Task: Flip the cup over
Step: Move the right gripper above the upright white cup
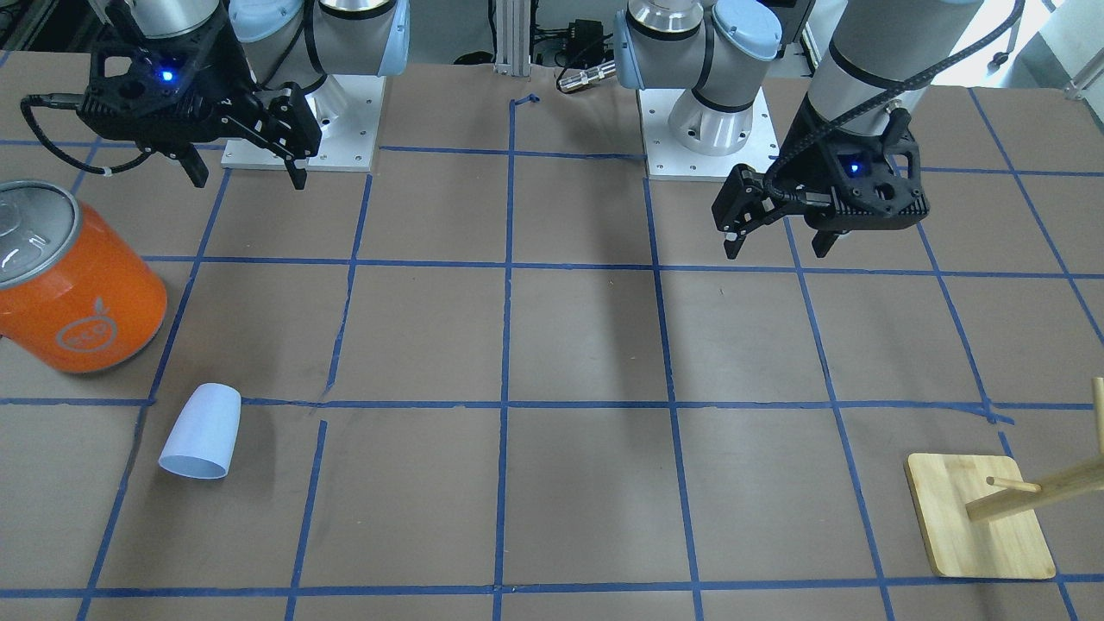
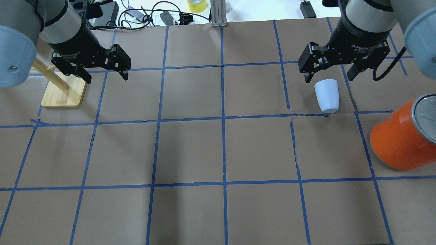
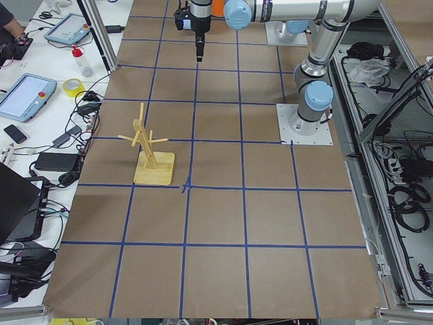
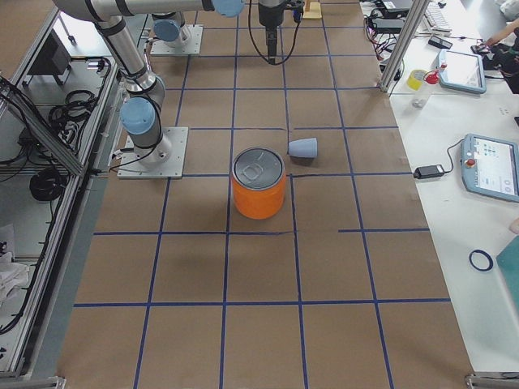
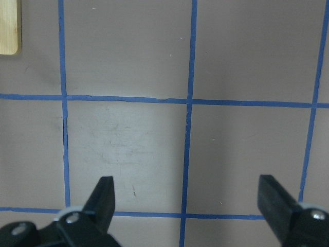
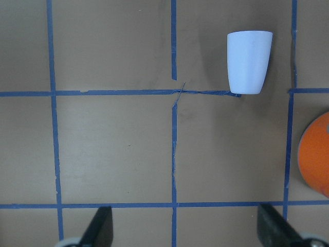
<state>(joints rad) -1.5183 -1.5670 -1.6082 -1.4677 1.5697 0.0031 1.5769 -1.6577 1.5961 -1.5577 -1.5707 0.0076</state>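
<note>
A robotics laboratory was shown.
Two arms (image 1: 699,52) were bolted by base plates (image 1: 354,129) to a paper-covered worktop (image 2: 190,149) marked off in blue tape (image 2: 223,102); teach pendants (image 4: 491,166), cables (image 2: 136,13) and aluminium framing (image 2: 217,13) were ranged alongside.

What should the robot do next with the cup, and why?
Probably bring the right gripper over and down to the cup. The cup lies on its side near the orange can, and that gripper hangs open and empty above the table, closer than the left.
</note>
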